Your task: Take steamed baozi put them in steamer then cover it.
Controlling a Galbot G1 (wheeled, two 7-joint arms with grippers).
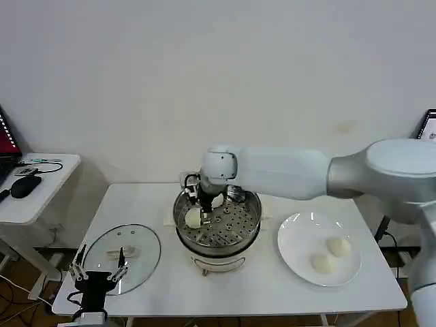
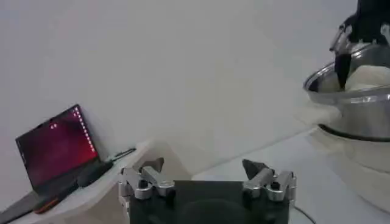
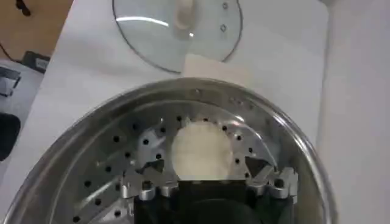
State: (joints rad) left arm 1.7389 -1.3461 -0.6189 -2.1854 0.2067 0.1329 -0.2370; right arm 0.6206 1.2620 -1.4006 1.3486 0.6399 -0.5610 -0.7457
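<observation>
On the table's [image 1: 272, 286] left lies the cover [image 1: 122, 253], flat, handle up. The left gripper [image 1: 99, 271] hovers at its near edge, fingers spread wide, holding nothing. In the middle stands the steamer [image 1: 218, 228]; the right gripper [image 1: 199, 207] reaches down into it, its fingers wide apart on either side of a baozi [image 1: 194, 218] resting on the perforated tray. A second baozi [image 1: 216, 201] lies behind. On the right, the plate [image 1: 300, 262] holds two more baozi [image 1: 338, 246].

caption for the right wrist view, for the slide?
Right hand open just above a baozi on the steamer tray; glass cover on the table beyond.
</observation>
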